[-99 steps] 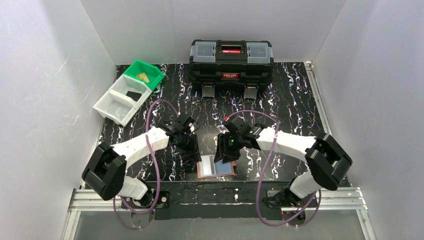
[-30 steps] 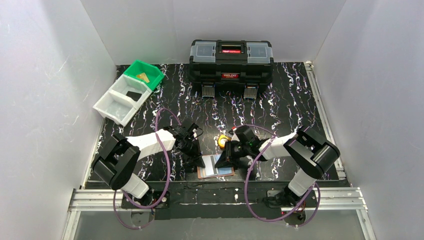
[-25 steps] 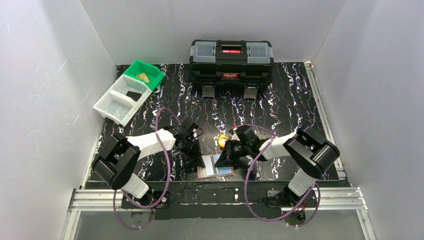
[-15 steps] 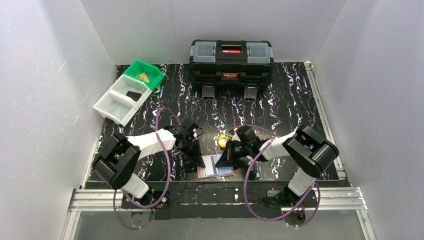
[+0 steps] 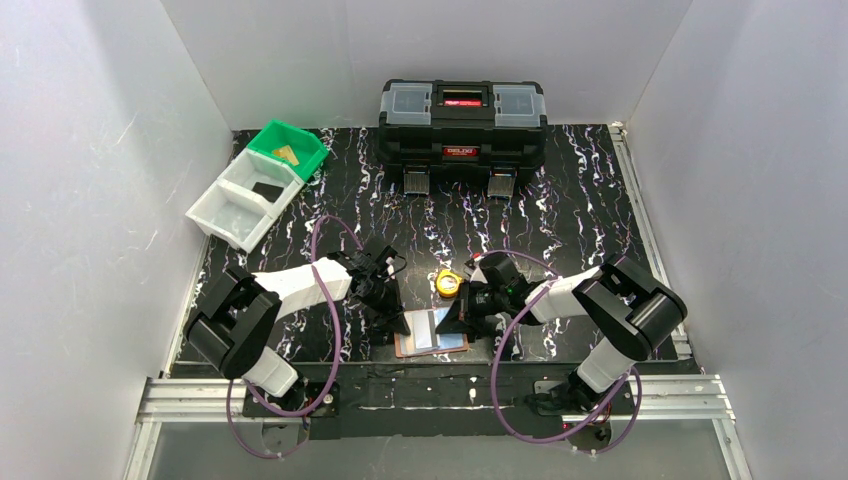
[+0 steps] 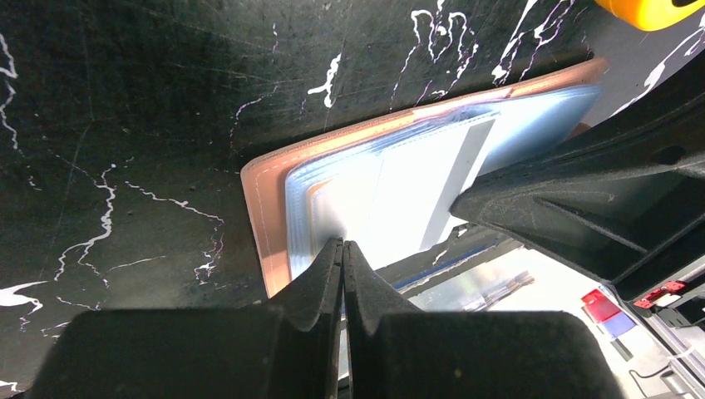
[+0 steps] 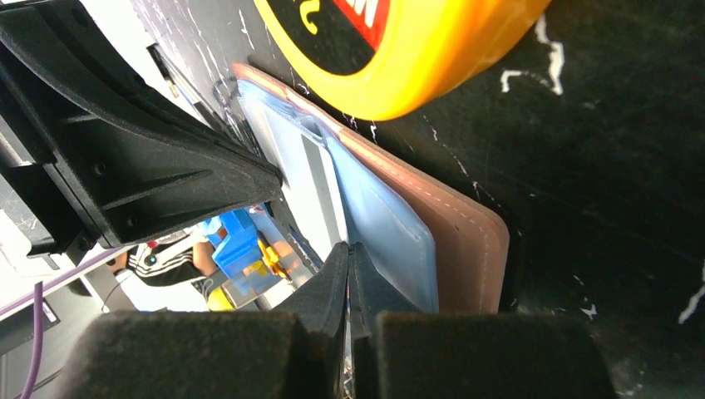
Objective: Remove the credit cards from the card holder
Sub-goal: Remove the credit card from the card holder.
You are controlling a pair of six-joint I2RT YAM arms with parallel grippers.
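The card holder (image 5: 432,337) lies open near the table's front edge, tan leather (image 6: 264,193) with pale bluish sleeves (image 7: 387,229). A whitish credit card (image 6: 416,179) shows in the sleeves. My left gripper (image 6: 343,243) is shut, its tips down on the sleeves' left end (image 5: 393,322). My right gripper (image 7: 347,247) is shut, with its tips at the edge of the whitish card (image 7: 320,179) and sleeve. Whether the card is pinched is hidden. A gold-tan card (image 5: 287,153) lies in the green bin and a black card (image 5: 266,189) in a white bin.
A round yellow tape measure (image 5: 449,283) sits just behind the card holder, close to my right gripper (image 5: 456,318). A large black toolbox (image 5: 462,122) stands at the back. The green bin (image 5: 300,140) and white bins (image 5: 228,215) are at the back left.
My right gripper has closed its jaws at the sleeve's edge and its wrist has shifted slightly right. The left gripper has stayed shut in place on the holder.
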